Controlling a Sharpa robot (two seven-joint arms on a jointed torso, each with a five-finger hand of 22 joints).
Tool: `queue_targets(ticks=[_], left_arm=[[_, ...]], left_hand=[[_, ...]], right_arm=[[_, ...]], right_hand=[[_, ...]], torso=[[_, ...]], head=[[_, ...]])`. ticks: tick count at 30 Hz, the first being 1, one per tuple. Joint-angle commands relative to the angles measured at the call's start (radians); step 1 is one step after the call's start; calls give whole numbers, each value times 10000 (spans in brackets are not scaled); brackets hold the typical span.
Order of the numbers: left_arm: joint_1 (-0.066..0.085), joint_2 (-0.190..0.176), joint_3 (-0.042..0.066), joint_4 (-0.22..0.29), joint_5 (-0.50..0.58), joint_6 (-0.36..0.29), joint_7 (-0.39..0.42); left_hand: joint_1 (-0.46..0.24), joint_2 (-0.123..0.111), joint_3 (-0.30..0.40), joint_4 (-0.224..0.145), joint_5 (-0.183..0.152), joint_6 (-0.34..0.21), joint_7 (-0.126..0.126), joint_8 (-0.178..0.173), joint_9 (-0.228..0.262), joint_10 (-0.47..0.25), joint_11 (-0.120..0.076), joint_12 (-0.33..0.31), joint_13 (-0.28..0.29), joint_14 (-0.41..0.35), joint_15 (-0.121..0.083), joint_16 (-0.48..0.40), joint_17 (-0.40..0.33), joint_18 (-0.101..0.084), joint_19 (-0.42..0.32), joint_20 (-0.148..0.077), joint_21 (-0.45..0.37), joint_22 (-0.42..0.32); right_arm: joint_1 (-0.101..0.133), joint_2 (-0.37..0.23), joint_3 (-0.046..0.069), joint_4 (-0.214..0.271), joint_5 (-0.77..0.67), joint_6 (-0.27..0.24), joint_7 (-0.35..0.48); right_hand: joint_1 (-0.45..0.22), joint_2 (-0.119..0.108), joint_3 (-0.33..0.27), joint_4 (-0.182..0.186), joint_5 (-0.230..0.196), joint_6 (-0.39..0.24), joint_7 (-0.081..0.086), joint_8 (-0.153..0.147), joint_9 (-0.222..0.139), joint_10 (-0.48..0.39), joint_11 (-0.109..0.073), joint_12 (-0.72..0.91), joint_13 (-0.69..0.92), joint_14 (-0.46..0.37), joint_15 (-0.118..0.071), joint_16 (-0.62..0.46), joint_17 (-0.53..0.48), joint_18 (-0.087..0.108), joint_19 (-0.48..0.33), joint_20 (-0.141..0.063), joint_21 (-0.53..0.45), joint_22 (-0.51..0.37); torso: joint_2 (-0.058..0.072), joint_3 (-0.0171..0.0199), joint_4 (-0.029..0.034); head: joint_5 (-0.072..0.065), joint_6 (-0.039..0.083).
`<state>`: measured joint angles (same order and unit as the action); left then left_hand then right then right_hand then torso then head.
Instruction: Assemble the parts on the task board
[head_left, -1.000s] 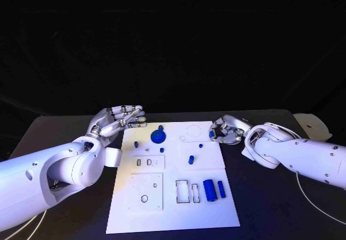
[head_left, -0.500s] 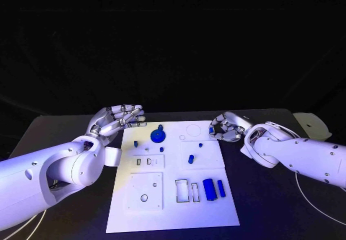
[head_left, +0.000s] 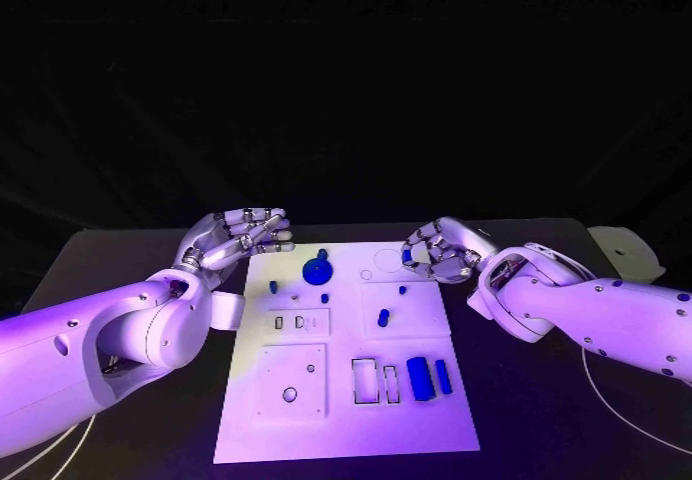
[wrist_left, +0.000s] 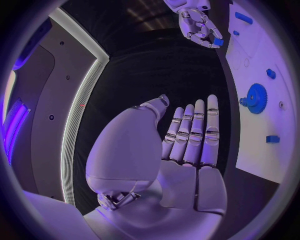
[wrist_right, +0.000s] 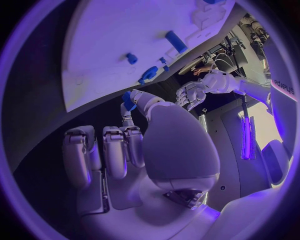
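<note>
Currently the right hand (head_left: 440, 252) sits over the far right corner of the white task board (head_left: 346, 420), fingers curled inward. The right wrist view shows a small blue part (wrist_right: 128, 100) pinched between the thumb and a fingertip of that hand (wrist_right: 134, 150); the left wrist view shows the same blue part (wrist_left: 217, 42) at the tips of the right hand (wrist_left: 199, 25). In the head view the part itself is mostly hidden among the fingers.

The left hand (head_left: 238, 238) is held just beside the far left corner of the board, above the black table (head_left: 101, 265). Its fingers are extended and side by side, and the palm is empty, as the left wrist view confirms (wrist_left: 181, 145).

Parts on the board, head view:
- A blue gear (head_left: 315, 270) lies near the far edge, left of centre; it also appears in the left wrist view (wrist_left: 255, 97).
- A small blue peg (head_left: 273, 287) stands near the left edge, nearer than the gear.
- A small blue piece (head_left: 325, 298) lies just nearer than the gear.
- A short blue pin (head_left: 382, 318) lies near the middle of the board.
- A wide blue bar (head_left: 420, 378) and a narrow blue bar (head_left: 443, 377) lie side by side near the right edge, just right of two rectangular slots (head_left: 375, 382).

A square plate with holes (head_left: 293, 382) occupies the near left area of the board.
</note>
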<state>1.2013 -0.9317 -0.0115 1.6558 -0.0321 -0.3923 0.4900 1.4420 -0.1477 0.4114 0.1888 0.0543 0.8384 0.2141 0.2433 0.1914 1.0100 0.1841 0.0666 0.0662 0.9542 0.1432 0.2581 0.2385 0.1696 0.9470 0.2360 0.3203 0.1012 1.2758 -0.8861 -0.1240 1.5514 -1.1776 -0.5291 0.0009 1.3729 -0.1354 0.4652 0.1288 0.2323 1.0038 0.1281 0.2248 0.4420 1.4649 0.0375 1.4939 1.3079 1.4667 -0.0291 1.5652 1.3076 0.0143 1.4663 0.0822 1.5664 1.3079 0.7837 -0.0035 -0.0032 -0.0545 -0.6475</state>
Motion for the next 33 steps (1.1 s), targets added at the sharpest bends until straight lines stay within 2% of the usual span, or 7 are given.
queue_targets(ticks=[1, 5, 8, 11, 15, 26, 33], left_arm=[[10, 53, 7, 1, -30, 173, 21], [9, 172, 7, -79, -28, 187, -7], [8, 259, 6, -165, -26, 191, -19], [7, 331, 6, -256, -24, 185, -26], [7, 367, 5, -330, -23, 162, -21], [8, 382, 6, -369, -22, 131, -1], [9, 369, 6, -382, -22, 120, 2]], left_hand=[[-85, -18, 52, -26, -3, 24, 221, -37, -13, -5, 18, -16, -8, -53, -10, -34, 11, 126, 1, 13, 34, -10], [-85, -18, 52, -26, -3, 24, 221, -37, -13, -5, 18, -16, -8, -53, -10, -34, 11, 126, 1, 13, 34, -10], [-85, -18, 52, -26, -3, 24, 221, -37, -13, -5, 18, -16, -8, -53, -10, -34, 11, 126, 1, 13, 34, -10], [-85, -18, 52, -26, -3, 24, 221, -37, -13, -5, 18, -16, -8, -53, -10, -34, 11, 126, 1, 13, 34, -10], [-97, -21, 52, -27, -4, 28, 217, -38, -14, 0, 16, -13, -6, -54, -9, -40, 16, 125, 0, 14, 35, -12], [-97, -21, 52, -27, -4, 28, 217, -38, -14, 0, 16, -13, -6, -54, -9, -40, 16, 125, 0, 14, 35, -12], [-102, -18, 58, -32, -4, 35, 212, -38, -14, 6, 13, -11, -5, -55, -10, -46, 22, 126, 0, 14, 36, -13]], right_arm=[[46, 209, 0, 473, -819, -120, -1362], [65, 822, -21, 921, -1458, 8, -2133], [43, 1215, -60, 1020, -1852, 154, -2374], [-30, 1655, -107, 1043, -2351, 334, -2575], [-182, 2117, -154, 972, -2791, 500, -2767], [-652, 3070, -231, 437, -3372, 761, -3124], [-851, 3401, -251, 175, -3493, 892, -3234]], right_hand=[[14, 164, 59, -33, -29, 165, -198, 316, 341, 473, -73, -36, 1978, 1041, -57, 56, 2632, -143, 1045, -72, 44, 2629], [16, 178, 69, -45, -27, 163, -201, 328, 351, 481, -76, -28, 1986, 1041, -59, 56, 2632, -143, 1045, -74, 44, 2629], [17, 183, 75, -55, -24, 160, -203, 335, 358, 481, -78, -28, 1986, 1041, -60, 56, 2632, -143, 1045, -75, 44, 2629], [12, 186, 78, -66, -32, 154, -202, 344, 366, 483, -78, -26, 1987, 1041, -62, 56, 2632, -143, 1045, -77, 44, 2629], [0, 182, 75, -72, -47, 147, -201, 352, 374, 484, -78, -26, 1988, 1041, -63, 56, 2632, -143, 1045, -79, 44, 2629], [-19, 184, 73, -74, -56, 145, -202, 364, 384, 477, -77, -36, 1980, 1041, -63, 56, 2632, -143, 1045, -81, 44, 2629], [-62, 184, 67, -69, -63, 137, -201, 381, 399, 478, -77, -36, 1981, 1041, -64, 56, 2632, -143, 1045, -84, 44, 2629]], torso=[[-36, -10, -6], [-51, -18, 25], [-72, -10, 49], [-79, -25, 52], [-69, -24, 16], [-51, -3, 54], [-58, 1, 32]], head=[[113, -56], [270, -95], [368, -146], [439, -182], [529, -219], [686, -316], [791, -401]])
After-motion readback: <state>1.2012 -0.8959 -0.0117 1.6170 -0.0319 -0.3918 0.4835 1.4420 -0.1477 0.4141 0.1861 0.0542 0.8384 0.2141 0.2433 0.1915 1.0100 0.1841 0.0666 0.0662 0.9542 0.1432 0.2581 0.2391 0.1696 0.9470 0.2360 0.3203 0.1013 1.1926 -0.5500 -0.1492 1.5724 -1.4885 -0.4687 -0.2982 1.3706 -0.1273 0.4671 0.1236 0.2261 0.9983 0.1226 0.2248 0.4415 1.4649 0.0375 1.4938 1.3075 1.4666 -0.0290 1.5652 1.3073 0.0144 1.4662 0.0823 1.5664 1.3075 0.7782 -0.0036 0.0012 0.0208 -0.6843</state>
